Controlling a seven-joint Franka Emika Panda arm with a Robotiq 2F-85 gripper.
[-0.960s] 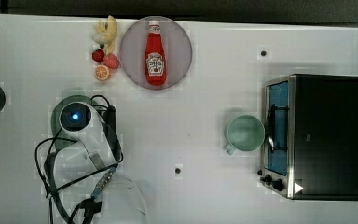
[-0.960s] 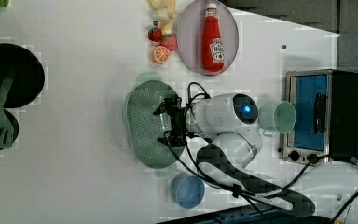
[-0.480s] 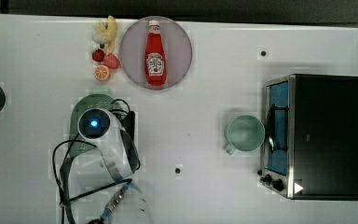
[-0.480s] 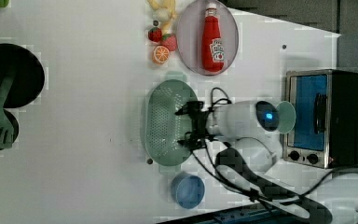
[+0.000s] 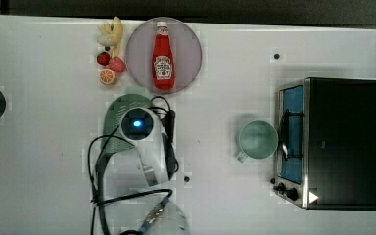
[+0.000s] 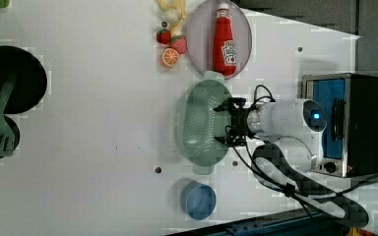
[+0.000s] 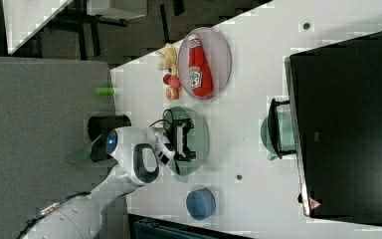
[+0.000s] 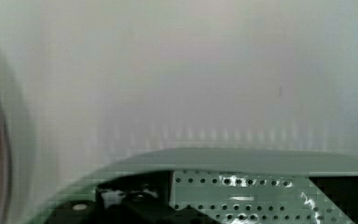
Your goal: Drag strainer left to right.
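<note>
- Gripper [image 6: 226,123]: jaws spread wide, nothing clamped; hangs over the strainer's [image 6: 197,123] rim on the left view's right side, both fingers inside the strainer.
- Strainer's long axis runs up-down in the left view, crosswise to the arm's reach.
- Strainer: pale mint oval, rows of small holes, tab handles at both ends.
- Sits on white table [image 6: 93,147], just below ketchup plate [image 6: 197,34], blue cup [image 6: 198,200] near other end.

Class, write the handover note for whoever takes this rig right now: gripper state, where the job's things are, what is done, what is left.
Gripper: open, fingers reaching into the strainer, holding nothing.
Strainer: on the table, just below the ketchup plate in the left view, blue cup beneath it, mug by the toaster oven.
Done: gripper placed in the strainer.
Left: judge how far it must still be dragged; release.
</note>
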